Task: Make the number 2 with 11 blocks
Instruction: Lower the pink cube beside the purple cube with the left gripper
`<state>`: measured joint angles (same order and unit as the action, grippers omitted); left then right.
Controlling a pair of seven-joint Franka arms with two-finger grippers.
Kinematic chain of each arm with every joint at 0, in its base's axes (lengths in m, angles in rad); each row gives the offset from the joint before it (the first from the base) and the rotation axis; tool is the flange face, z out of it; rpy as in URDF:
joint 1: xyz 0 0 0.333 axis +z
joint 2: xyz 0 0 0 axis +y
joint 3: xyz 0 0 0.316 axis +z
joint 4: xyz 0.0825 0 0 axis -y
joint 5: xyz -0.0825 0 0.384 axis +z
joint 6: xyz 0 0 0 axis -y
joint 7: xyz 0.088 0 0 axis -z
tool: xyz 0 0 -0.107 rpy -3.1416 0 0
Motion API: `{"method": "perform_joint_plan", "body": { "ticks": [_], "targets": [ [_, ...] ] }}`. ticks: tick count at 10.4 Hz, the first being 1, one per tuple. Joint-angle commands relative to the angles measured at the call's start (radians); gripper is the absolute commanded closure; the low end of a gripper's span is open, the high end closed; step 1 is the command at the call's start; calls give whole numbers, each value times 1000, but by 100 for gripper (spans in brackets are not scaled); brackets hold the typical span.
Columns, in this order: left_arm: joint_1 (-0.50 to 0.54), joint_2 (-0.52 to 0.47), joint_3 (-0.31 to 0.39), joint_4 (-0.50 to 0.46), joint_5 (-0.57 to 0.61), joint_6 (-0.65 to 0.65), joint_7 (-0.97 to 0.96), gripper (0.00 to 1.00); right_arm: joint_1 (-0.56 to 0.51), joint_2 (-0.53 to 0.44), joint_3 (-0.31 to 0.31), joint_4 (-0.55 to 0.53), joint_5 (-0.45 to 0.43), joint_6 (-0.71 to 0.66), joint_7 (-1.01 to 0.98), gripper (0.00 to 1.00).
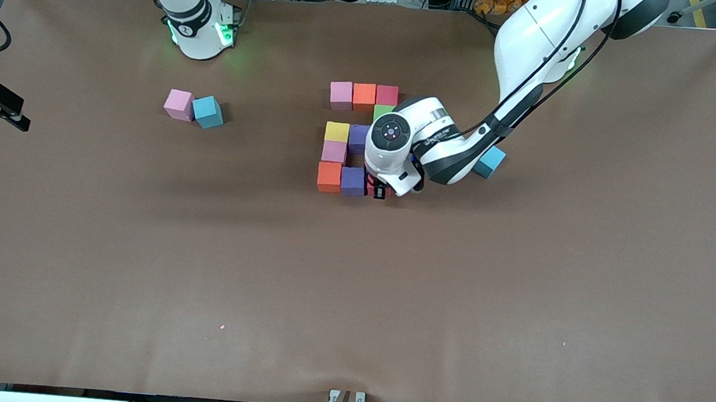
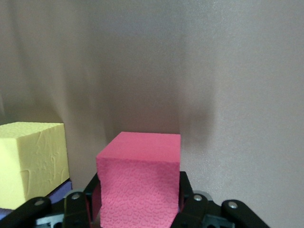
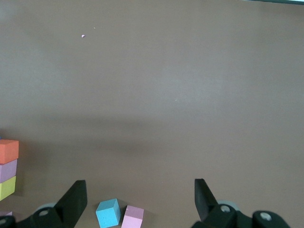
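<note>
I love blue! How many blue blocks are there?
2 blue blocks: one beside the lone pink block, one peeking from under the left arm, which may hide more.

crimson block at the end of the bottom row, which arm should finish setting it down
Left. The left gripper has the crimson block between its fingers, right beside the purple block in the row nearest the front camera. The right gripper waits open, up near the table's edge at its own end.

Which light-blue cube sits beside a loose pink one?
The light-blue cube toward the right arm's end of the table; it touches the stray pink cube. The other light-blue cube is partly hidden under the left arm.
</note>
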<state>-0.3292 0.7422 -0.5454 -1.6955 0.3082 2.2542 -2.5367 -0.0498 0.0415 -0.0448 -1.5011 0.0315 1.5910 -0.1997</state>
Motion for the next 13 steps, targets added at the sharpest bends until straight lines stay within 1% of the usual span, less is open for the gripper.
{"method": "perform_joint_plan", "body": {
  "ticks": [1, 2, 7, 11, 13],
  "targets": [
    [-4, -1, 2, -4, 29, 16, -1, 12, -1, 6, 3, 13, -10, -16, 0, 0],
    [-4, -3, 2, -3, 29, 16, 6, 0, 2, 6, 3, 13, -10, -16, 0, 0],
    [13, -18, 2, 4, 28, 11, 18, 0, -5, 5, 2, 18, -12, -17, 0, 0],
    [18, -70, -1, 14, 11, 5, 21, 0, -4, 9, 3, 18, -9, -14, 0, 0],
    [39, -96, -5, 19, -10, 2, 22, 0, 1, 9, 3, 19, -12, -5, 2, 0]
  ]
}}
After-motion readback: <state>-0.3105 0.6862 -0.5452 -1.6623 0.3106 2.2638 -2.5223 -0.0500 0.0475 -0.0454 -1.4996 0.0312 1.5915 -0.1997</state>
